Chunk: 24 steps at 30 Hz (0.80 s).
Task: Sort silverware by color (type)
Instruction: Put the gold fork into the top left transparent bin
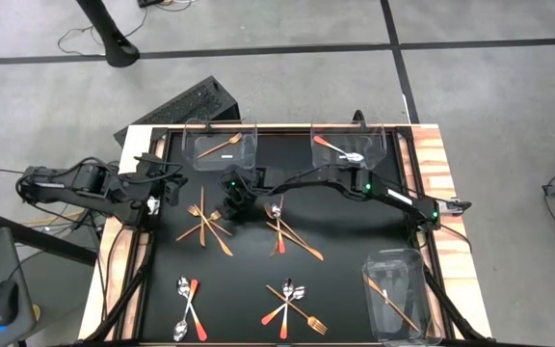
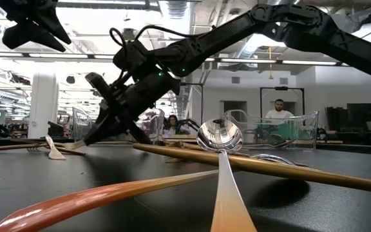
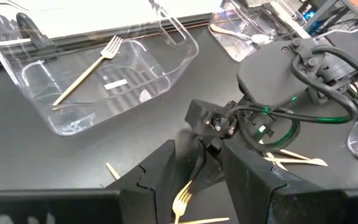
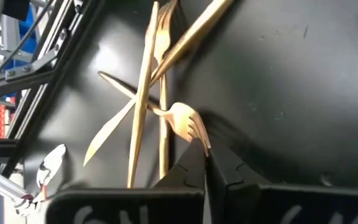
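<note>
- We saw the right gripper [image 1: 227, 205] reached across the black table [image 1: 355, 241] to the pile of gold forks and sticks [image 1: 205, 226] at centre-left, its fingers pressed together on a copper-gold fork [image 4: 188, 124] at the tips of the tines.
- The left gripper [image 1: 167, 189] hung just beside that pile, jaws apart and empty.
- One fork [image 3: 89, 70] lay in the far-left clear bin [image 3: 166, 68]; a red-handled spoon [image 1: 338, 149] lay in the far-right bin [image 1: 385, 154].
- Further silverware lay in clusters on the table's near half.
</note>
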Motion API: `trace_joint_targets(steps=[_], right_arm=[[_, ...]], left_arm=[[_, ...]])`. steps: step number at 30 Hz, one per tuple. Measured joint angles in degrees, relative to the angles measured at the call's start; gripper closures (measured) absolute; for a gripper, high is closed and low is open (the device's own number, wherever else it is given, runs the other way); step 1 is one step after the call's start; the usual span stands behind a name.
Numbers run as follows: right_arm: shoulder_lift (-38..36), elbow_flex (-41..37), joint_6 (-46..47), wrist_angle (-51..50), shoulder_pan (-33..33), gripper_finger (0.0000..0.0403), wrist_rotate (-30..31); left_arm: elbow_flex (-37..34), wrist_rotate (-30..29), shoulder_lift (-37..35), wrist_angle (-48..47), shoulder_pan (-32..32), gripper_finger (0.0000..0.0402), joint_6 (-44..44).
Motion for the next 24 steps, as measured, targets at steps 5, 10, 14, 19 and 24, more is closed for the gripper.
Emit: trace_joint_targets(steps=[5,10,14,19,24], right_arm=[[-3.26,0.0,-1.49,-6.27,-0.23,0.0396,1.48],[-10.69,0.08,-12.07,-19.14,1.04,0.0398,12.74],[-15.06,0.04,-19.45,-26.49,2.57,0.0398,20.82],[-18.6,-0.02,-20.1,-32.45,3.25,0.0398,29.39],[-21.57,-0.07,-16.06,-31.38,2.18,0.0398,33.67]], left_arm=[[0.0,0.04,0.0,-0.02,0.0,0.0284,0.05],[0.0,-0.4,0.02,-0.05,0.0,0.0284,2.72],[0.0,-3.4,0.02,0.03,0.0,0.0284,5.24],[0.0,-7.92,0.02,0.21,0.0,0.0284,8.51],[0.0,-8.97,0.02,0.48,0.0,0.0284,10.55]])
